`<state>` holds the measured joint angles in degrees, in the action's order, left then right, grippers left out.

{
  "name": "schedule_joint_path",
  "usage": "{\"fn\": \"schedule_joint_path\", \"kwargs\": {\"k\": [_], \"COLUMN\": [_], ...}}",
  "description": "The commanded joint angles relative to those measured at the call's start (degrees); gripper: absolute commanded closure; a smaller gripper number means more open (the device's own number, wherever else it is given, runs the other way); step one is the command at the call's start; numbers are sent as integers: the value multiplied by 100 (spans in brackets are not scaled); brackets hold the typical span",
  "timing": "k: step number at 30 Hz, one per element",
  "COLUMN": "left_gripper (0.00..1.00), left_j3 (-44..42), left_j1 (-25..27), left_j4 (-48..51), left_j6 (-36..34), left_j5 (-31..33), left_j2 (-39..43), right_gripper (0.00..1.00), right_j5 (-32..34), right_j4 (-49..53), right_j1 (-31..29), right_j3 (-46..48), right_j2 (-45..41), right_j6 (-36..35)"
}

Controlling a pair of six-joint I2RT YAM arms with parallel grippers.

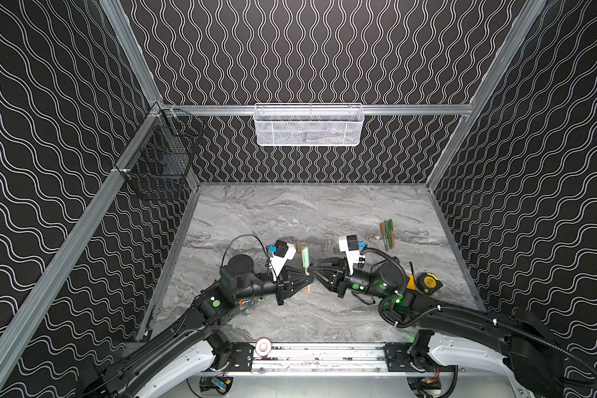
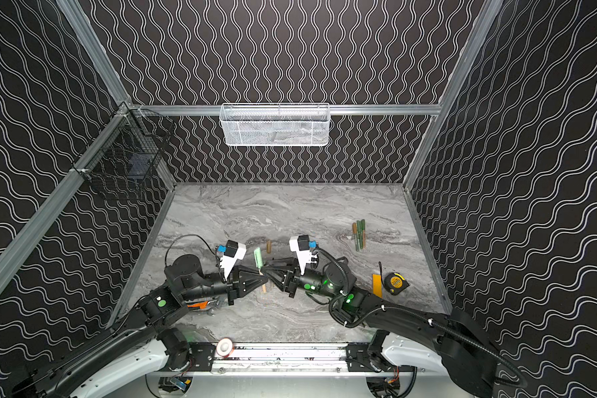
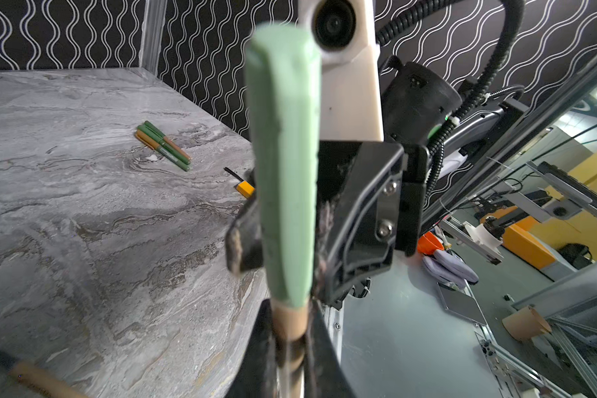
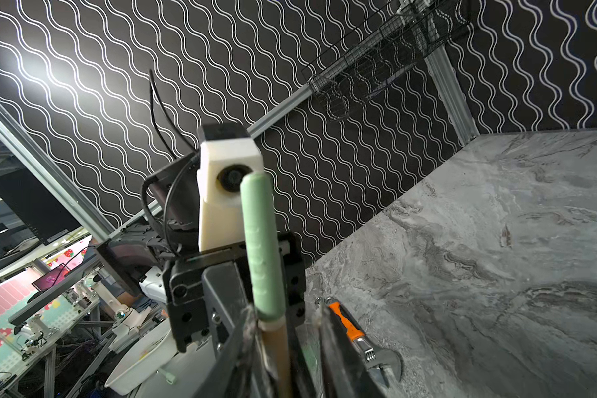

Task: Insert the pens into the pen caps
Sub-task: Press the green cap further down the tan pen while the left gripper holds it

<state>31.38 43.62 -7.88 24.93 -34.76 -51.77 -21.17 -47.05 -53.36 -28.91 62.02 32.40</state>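
Note:
A pen with a tan barrel (image 1: 308, 287) (image 4: 276, 351) stands nearly upright above the table's middle, and a light green pen cap (image 1: 305, 258) (image 2: 258, 256) (image 3: 285, 165) (image 4: 261, 248) sits on its top end. My left gripper (image 1: 306, 277) (image 2: 263, 275) (image 3: 288, 344) is shut on the barrel just below the cap. From the opposite side my right gripper (image 1: 312, 270) (image 2: 266, 270) (image 4: 283, 334) straddles the same pen, open, with a gap showing on one side. A loose tan pen cap (image 1: 299, 245) (image 2: 269, 246) lies just behind. A small bundle of green and tan pens (image 1: 386, 234) (image 2: 359, 234) (image 3: 164, 146) rests at the right rear.
A yellow tape measure (image 1: 428, 283) (image 2: 397, 283) and a flat orange-yellow block (image 2: 377, 284) lie at the right. An orange-handled wrench (image 2: 200, 305) (image 4: 350, 327) lies under the left arm. A white mesh basket (image 1: 308, 125) and a black wire basket (image 1: 162, 162) hang on the walls.

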Motion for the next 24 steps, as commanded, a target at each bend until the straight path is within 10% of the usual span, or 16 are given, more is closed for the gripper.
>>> {"fn": "schedule_joint_path", "kwargs": {"k": [1, 8, 16, 24], "left_gripper": [100, 100, 100, 100], "left_j3": [-14, -31, -13, -62], "left_j1": [7, 16, 25, 33], "left_j4": [-478, -648, -707, -627], "left_j6": [-34, 1, 30, -23], "left_j5": [-351, -548, -614, -464], "left_j2": [-71, -241, -381, -309], "right_gripper": [58, 52, 54, 78], "right_j5": [-846, -2706, -3160, -3191], "right_j4": [630, 1042, 1799, 1730], "right_j1": [364, 1045, 1056, 1043], "right_j3": [-204, -675, -1346, -1392], "right_j2": [-119, 73, 331, 456], "right_j6": [44, 46, -463, -410]}}
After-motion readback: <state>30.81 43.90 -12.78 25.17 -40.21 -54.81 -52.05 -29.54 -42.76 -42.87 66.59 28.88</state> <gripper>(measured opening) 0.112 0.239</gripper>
